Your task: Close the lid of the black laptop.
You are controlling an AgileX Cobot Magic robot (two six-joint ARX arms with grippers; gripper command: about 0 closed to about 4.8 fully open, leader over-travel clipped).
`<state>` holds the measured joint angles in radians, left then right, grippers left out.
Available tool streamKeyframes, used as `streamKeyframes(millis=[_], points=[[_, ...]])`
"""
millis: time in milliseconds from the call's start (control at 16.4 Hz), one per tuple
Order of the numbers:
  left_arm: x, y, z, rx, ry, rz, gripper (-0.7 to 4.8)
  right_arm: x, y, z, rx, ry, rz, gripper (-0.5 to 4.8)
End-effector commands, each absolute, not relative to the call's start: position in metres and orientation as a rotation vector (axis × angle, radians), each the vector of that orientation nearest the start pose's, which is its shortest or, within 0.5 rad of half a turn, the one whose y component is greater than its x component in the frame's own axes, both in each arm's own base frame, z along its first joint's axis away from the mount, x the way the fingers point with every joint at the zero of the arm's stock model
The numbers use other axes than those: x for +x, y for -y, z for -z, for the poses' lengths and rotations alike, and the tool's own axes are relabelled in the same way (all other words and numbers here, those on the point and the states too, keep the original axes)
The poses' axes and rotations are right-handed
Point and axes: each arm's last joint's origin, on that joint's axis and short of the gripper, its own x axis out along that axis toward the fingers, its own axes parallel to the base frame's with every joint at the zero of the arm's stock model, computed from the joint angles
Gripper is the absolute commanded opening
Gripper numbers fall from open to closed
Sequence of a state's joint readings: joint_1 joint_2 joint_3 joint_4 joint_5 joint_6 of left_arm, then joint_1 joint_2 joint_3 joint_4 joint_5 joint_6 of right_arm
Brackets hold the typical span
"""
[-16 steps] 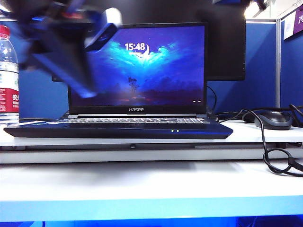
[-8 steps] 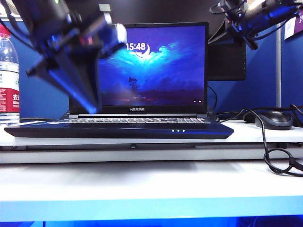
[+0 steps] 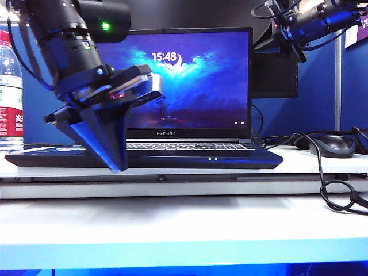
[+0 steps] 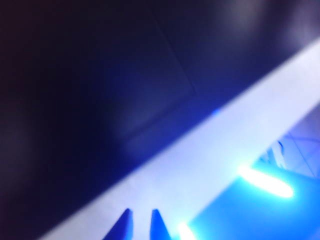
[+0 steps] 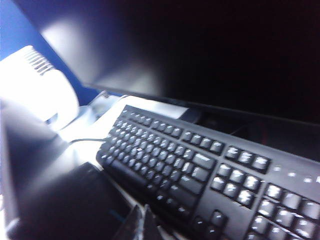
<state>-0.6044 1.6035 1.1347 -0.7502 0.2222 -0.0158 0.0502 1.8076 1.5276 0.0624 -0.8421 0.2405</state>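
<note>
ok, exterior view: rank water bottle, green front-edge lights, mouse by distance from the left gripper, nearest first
From the left gripper, low in front of the laptop's left half, as they sit in the image:
1. Green front-edge lights, just to its right on the laptop's front edge.
2. Water bottle, at the far left edge.
3. Mouse, far right on the table.

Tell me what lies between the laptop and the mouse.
In the exterior view, only bare white table and a looping black cable separate the black laptop from the mouse.
</note>
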Motion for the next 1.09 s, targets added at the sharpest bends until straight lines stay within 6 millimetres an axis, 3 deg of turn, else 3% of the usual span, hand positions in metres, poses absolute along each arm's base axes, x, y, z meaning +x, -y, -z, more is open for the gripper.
streamKeyframes(millis=[61,487,1095], points=[[0.253,0.181,-0.223,0.249,-1.179,0.671,0.60,0.416,-0.044,-0.336,0.299,-0.296,-0.901,-0.08],[0.258,0.182,-0.225,0.258,-1.113,0.630,0.60,0.412,-0.048,-0.332,0.329,-0.356,-1.005,-0.08],[0.260,0.184,-0.226,0.238,-1.091,0.626,0.60,0.396,-0.093,-0.317,0.349,-0.539,-1.166,-0.08]])
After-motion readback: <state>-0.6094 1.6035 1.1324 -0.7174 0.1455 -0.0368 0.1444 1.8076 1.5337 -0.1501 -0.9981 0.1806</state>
